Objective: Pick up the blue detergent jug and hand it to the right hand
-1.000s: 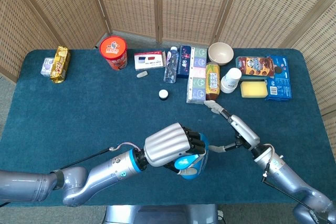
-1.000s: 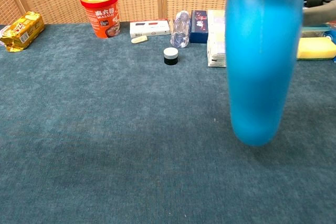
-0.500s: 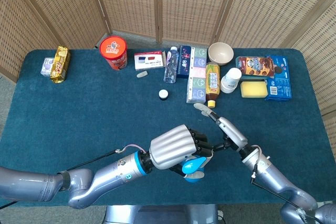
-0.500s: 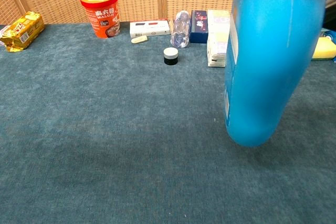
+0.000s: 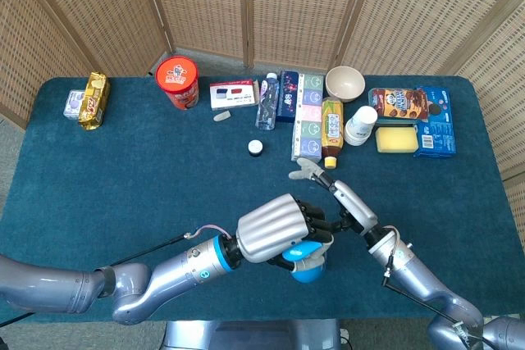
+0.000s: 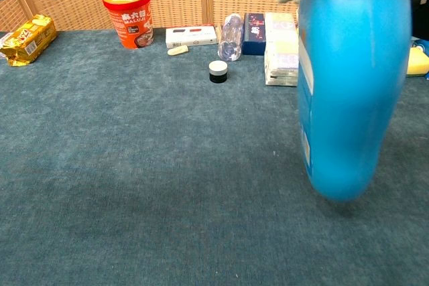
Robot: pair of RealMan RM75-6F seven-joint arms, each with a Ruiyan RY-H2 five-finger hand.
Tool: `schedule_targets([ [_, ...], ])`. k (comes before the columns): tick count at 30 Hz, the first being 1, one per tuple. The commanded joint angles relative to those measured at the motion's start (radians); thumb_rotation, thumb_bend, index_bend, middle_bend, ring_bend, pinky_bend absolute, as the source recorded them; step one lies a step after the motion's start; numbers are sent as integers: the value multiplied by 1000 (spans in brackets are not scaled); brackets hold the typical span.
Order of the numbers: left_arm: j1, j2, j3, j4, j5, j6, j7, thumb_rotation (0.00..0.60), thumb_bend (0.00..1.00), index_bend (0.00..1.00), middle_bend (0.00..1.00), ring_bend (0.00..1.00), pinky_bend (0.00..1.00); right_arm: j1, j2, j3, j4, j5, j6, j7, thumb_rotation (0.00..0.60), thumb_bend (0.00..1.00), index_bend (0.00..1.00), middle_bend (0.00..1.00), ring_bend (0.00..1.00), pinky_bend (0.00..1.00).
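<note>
- Holding the blue detergent jug [image 6: 352,78] up off the table [image 5: 123,170] was my left hand [image 5: 275,231], fingers wrapped tight around its top end.
- From the head view I only got a small patch of the jug's blue under the silver knuckles; the chest view showed the whole body hanging roughly upright, close to the camera and filling the right side.
- It looked like smooth translucent blue plastic, rounded at the bottom, with a pale label strip down its left edge.
- My right hand [image 5: 332,194] sat just beside the left one with its fingers spread and nothing in them, reaching in toward the jug from the right. Couldn't tell if it was actually touching the jug.
- Compared to a second earlier, the right hand had slid in closer to the left, its fingertips now further left, past the brown bottle [image 5: 331,127].
- The jug had also drifted right and lower in the chest view, and the label edge only showed after the first frame.
- The red cup [image 6: 127,16], the small black jar [image 6: 218,71] and everything else in the back row hadn't budged.
</note>
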Motion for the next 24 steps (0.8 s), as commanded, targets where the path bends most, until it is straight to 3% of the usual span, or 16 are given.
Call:
schedule_targets([
  [1, 2, 3, 3, 4, -4, 0, -13, 600, 359, 636, 597, 505, 670, 1, 2, -2, 3, -10, -2, 24, 600, 0, 60, 307, 127, 115],
  [4, 1, 4, 5, 8, 0, 2, -17, 600, 359, 636, 597, 505, 670, 4, 8, -4, 5, -20, -5, 56, 600, 26, 218, 420, 198, 166],
  [8, -2, 2, 5, 9, 1, 2, -19, 600, 359, 636, 597, 504, 670, 3, 6, 0, 10, -18, 1, 68, 600, 247, 548, 647, 389, 302],
  [11, -3, 3, 4, 6, 0, 6, -19, 600, 359, 636, 596, 504, 670, 4, 5, 3, 9, -1, -5, 57, 600, 341, 675, 737, 474, 404],
  [20, 0, 14, 6, -4, -3, 12, -14, 600, 359, 632, 592, 504, 670, -1, 6, 7, -5, 20, -7, 38, 600, 407, 725, 794, 557, 602],
  [24, 4, 20, 10, -7, 1, 17, -10, 600, 357, 619, 576, 486, 670, -3, 10, 8, -10, 23, -6, 34, 600, 411, 730, 794, 558, 625],
])
